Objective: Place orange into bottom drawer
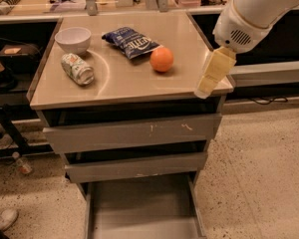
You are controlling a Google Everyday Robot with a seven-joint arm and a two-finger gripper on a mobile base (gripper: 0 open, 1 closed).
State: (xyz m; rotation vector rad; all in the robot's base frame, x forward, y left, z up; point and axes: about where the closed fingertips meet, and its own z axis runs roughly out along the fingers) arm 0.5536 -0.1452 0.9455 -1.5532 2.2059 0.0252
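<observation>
Reach-to-grasp stage. Gripper (213,73) right of the orange (162,59), above the surface's (139,81) edge, holding nothing — open or closed, can't tell. Blue chip bag (131,42) just left of the orange, approx. touching. Come down from above, centred on the fruit, clear of the bag; close gently — round, smooth, prob. apt to roll. Bottom drawer (139,208) pulled out, well below the orange.

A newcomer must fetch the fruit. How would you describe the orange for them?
On the tan top of the grey drawer cabinet, look right of centre, between the blue chip bag and the claw hanging at the top's right edge. The orange lies there, the only round, smooth, orange thing; the bowl is white and the can lies on its side.
</observation>
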